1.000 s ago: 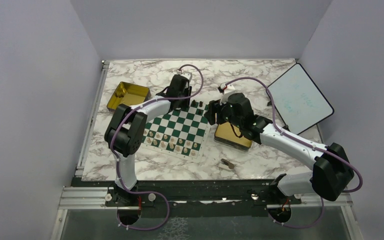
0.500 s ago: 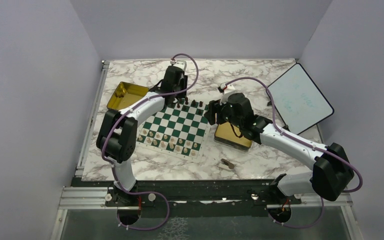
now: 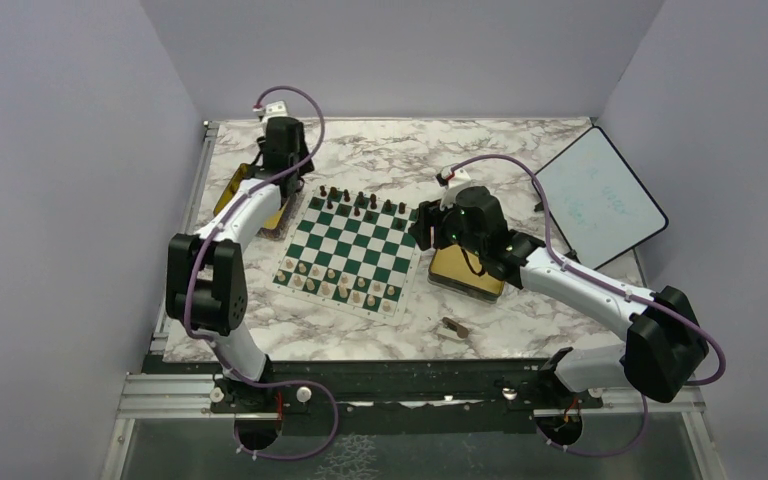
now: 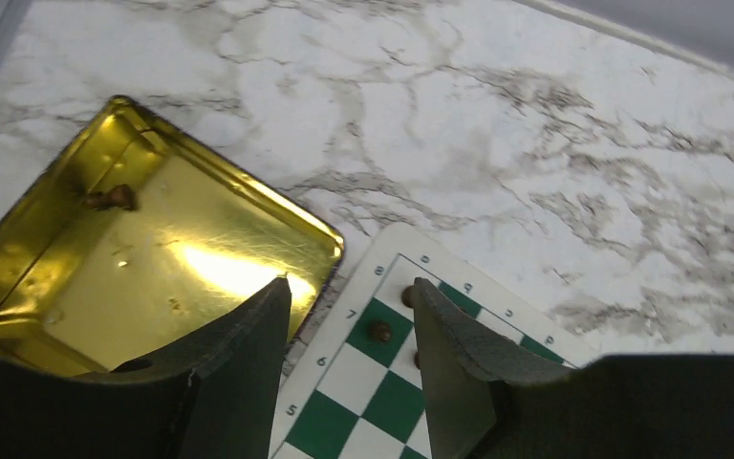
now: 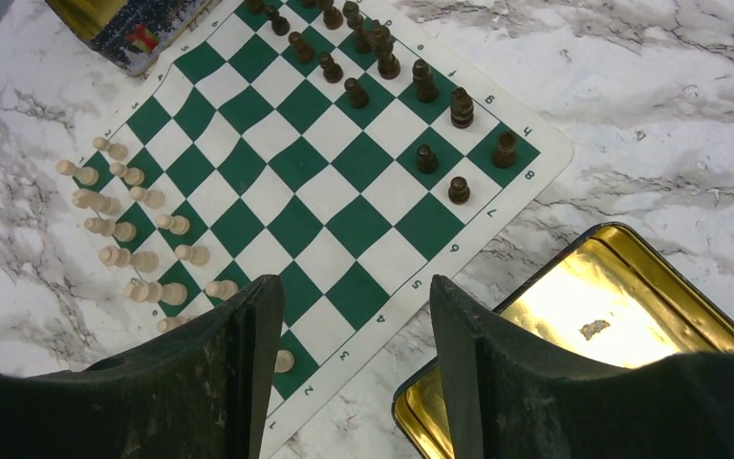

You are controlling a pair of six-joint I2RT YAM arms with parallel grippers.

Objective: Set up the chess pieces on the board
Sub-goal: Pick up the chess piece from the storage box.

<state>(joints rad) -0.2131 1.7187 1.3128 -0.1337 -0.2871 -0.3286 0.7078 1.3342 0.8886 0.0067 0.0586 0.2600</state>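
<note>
Done: the pale pieces [image 3: 338,284] stand in two rows along the lower edge of the board [image 3: 358,250]. The dark pieces [image 3: 360,205] line its upper edge, and their second row shows gaps.
Left to do: by my reading, only a few dark ones. A lone dark piece [image 4: 111,199] lies in the left gold tin [image 4: 162,268]. A dark brown object, much longer than a chess piece [image 3: 452,326], lies on the table [image 3: 400,160], lower right of the board.
Left gripper [image 4: 346,298]: upper left of the top view, over the spot where the tin's corner meets the board's corner. Its fingers are spread with nothing between them.
Lone dark piece to left gripper: up and left of the fingers in the wrist view, near the tin's far wall and apart from both fingers.
Right gripper [image 5: 352,287]: at the board's right edge, just beside the right gold tin [image 5: 621,306]. Its fingers are spread and hold nothing.
Dark brown object to right gripper: below it in the top view, well apart, outside the wrist view.
Right gold tin: no piece shows in the visible part.
White tablet [image 3: 600,195]: far right, apart from the board.
</note>
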